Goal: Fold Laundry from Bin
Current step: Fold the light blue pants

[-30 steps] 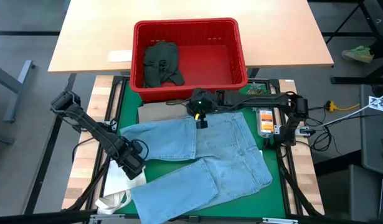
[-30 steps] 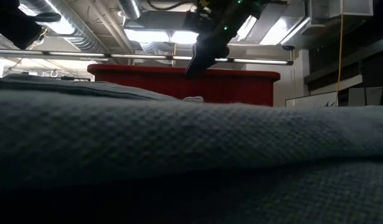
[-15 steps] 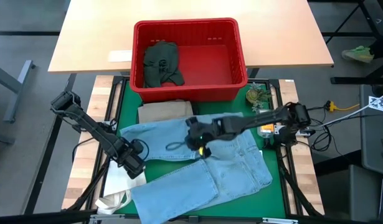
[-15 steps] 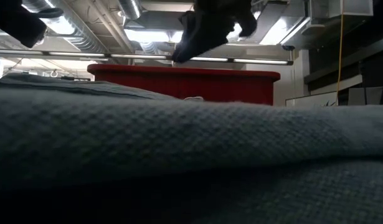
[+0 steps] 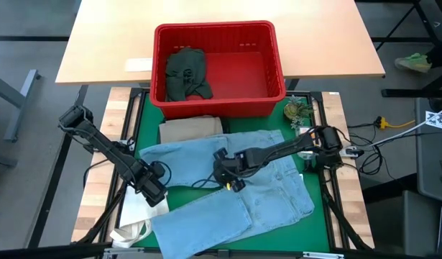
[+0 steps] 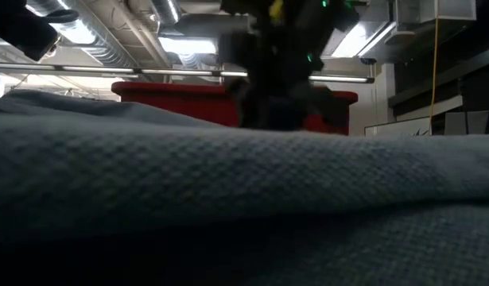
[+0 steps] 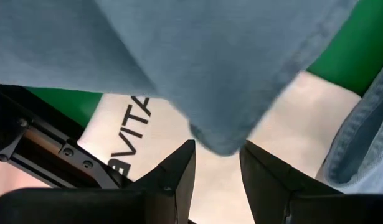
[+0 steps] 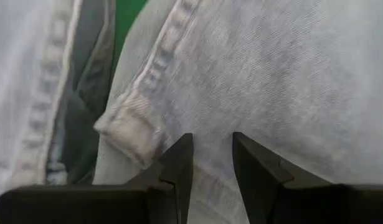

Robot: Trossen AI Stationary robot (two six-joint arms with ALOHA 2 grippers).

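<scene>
Light blue jeans [image 5: 242, 180] lie spread on the green mat [image 5: 318, 223], with the waist at the right and the legs pointing left. My right gripper [image 5: 228, 175] stands open over the crotch, fingers pointing down at the denim [image 8: 260, 81]. It shows as a dark shape in the low view [image 6: 276, 87]. My left gripper [image 5: 155, 192] is open at the near left end of one leg, and a corner of that leg [image 7: 217, 140] reaches down between its fingertips. The red bin [image 5: 278, 65] holds a dark green piece [image 5: 186, 72]. The navy jeans are out of view. My left gripper has the leg's corner [image 7: 217, 140] just ahead of and between its open fingertips; I cannot tell whether they touch it. My right gripper's fingertips [image 8: 182, 152] stand close above the denim beside a seam; I cannot tell whether they touch it.
Folded khaki trousers [image 5: 190, 129] lie between the bin and the jeans. The white VITA tote [image 5: 134, 216] lies at the near left under my left gripper, its print showing in the left wrist view [image 7: 132, 134]. A small greenish object [image 5: 297, 110] sits at the far right.
My right gripper has left the bin's near wall. It has moved toward the table's near edge and down, and now stands over the jeans' crotch. My left arm has kept still.
</scene>
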